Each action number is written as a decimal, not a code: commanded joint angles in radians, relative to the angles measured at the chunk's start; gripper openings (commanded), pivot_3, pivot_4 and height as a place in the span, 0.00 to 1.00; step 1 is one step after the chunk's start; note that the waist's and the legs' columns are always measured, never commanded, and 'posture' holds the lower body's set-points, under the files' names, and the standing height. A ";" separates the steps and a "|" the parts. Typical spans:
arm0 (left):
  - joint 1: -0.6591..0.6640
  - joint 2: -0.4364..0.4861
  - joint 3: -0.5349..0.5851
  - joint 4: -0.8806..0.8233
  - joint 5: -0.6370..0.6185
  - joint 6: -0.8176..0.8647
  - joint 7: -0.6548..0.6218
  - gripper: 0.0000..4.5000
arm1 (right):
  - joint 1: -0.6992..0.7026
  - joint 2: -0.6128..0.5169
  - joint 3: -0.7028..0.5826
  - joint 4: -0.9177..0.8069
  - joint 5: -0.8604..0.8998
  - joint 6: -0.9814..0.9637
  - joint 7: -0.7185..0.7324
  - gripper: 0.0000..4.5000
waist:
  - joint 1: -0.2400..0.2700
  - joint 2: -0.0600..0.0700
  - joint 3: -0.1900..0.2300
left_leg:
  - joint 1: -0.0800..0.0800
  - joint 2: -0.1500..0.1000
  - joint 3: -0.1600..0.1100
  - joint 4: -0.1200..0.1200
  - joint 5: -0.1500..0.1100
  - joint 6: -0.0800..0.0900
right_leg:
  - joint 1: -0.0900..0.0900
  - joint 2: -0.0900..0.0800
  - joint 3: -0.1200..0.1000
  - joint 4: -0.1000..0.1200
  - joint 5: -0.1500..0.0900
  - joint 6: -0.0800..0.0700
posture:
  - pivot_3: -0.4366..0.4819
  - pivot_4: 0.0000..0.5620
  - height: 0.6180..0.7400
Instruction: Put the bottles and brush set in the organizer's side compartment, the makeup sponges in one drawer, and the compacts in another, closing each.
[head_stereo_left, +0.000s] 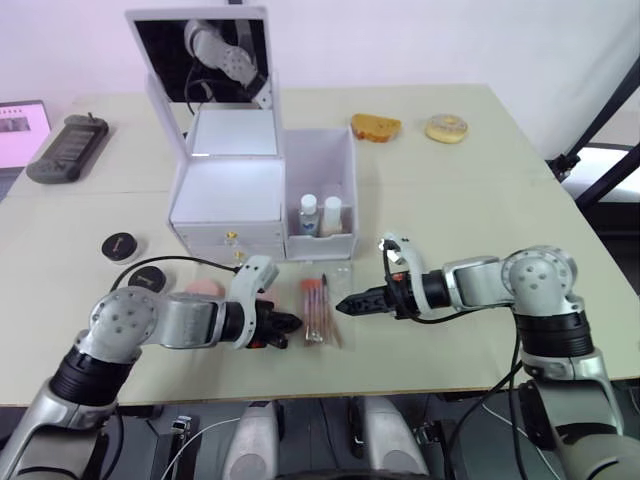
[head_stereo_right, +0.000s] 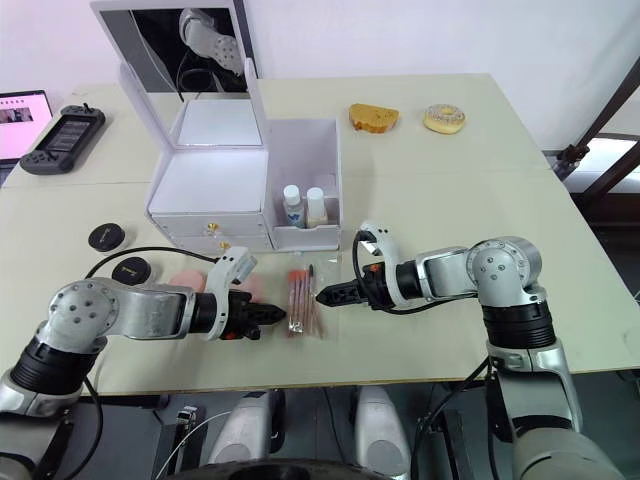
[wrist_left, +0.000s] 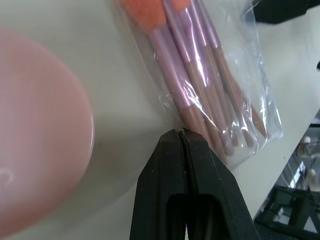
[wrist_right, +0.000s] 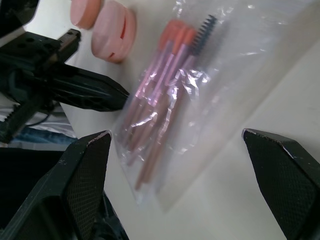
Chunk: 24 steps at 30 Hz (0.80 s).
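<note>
Brush set (head_stereo_left: 318, 312) lies lengthwise toward me, between both grippers. My left gripper (wrist_left: 182, 134) is clenched at its edge; right gripper (wrist_right: 175, 150) gapes wide, facing it.

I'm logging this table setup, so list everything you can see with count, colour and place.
White makeup organizer with mirrored lid: one, table centre, lid up.
Small white bottles: two, in the organizer's side compartment.
Pink brush set in clear bag: one, front of organizer, between the grippers.
Pink makeup sponges: two, beside the left gripper.
Black round compacts: two, left of organizer.
Black handheld device: one, far left.
Bread slice and doughnut: far side.
Left gripper: fingers shut.
Right gripper: fingers open.
</note>
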 joint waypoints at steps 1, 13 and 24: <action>-0.003 -0.006 -0.013 0.008 0.027 0.009 0.013 0.01 | 0.005 0.066 0.026 0.045 0.022 0.012 -0.041 1.00 | -0.002 -0.002 -0.002 | 0.000 0.000 0.000 0.000 0.000 0.000 | 0.000 0.000 0.000 0.000 0.000 0.000 | 0.48 0.27 1.00; 0.023 0.000 -0.005 -0.020 0.033 0.014 0.034 0.01 | 0.000 0.229 -0.001 0.171 -0.028 0.012 -0.059 1.00 | -0.006 -0.002 -0.006 | 0.005 0.000 -0.001 -0.003 0.000 0.000 | 0.002 0.001 0.000 0.000 0.000 0.000 | 0.48 0.27 1.00; 0.025 0.024 0.013 -0.024 0.079 0.026 -0.002 0.00 | -0.003 0.214 -0.014 0.207 -0.106 0.012 0.003 0.58 | -0.006 -0.002 -0.007 | 0.006 0.000 -0.001 -0.004 0.000 0.000 | 0.002 0.001 0.000 -0.002 -0.001 0.002 | 0.48 0.27 1.00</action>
